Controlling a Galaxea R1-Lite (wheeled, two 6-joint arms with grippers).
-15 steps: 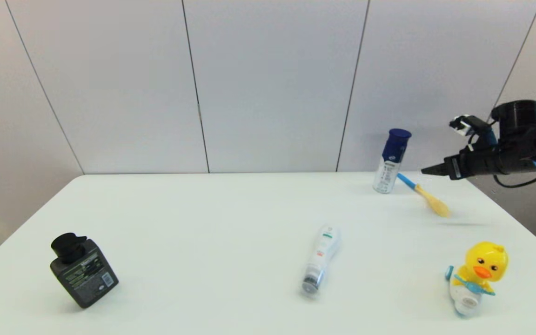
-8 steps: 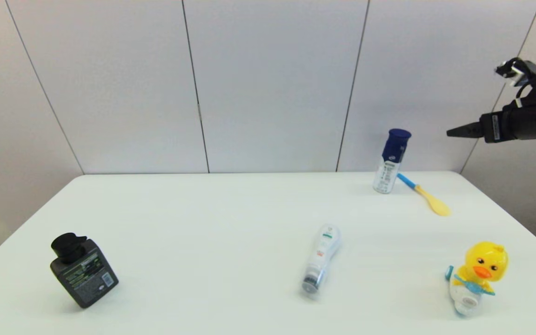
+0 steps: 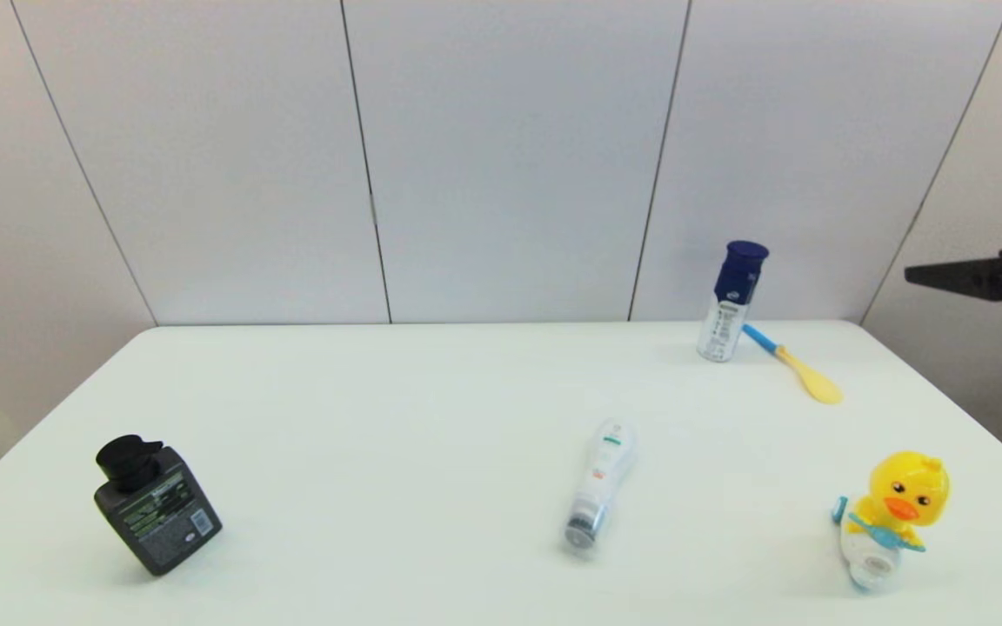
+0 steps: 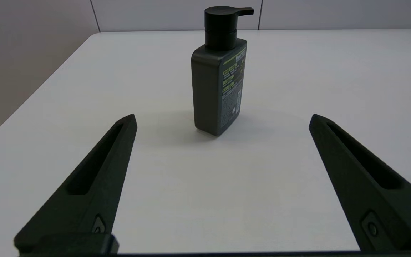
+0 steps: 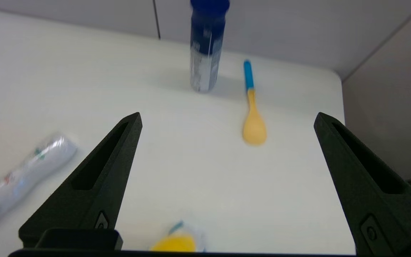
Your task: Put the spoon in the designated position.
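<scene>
1. Now the spoon (image 3: 795,366) lies flat on the table (image 3: 397,391), far right corner, blue handle end just beside the upright blue-capped bottle (image 3: 732,302).
2. R gripper (image 5: 227,121) is up off the table's right edge, fingers wide apart, holding nothing.
3. L gripper (image 4: 221,119) also spread, empty, facing the dark pump bottle (image 4: 219,76).
4. Duck toy (image 3: 888,517) sits near right; white tube (image 3: 598,485) lies mid-table.

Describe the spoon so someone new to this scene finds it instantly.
Look to the white table's far right corner, where a blue-capped bottle stands. The spoon lies flat just right of it, the only thin utensil: bright blue handle, pale yellow bowl.
</scene>
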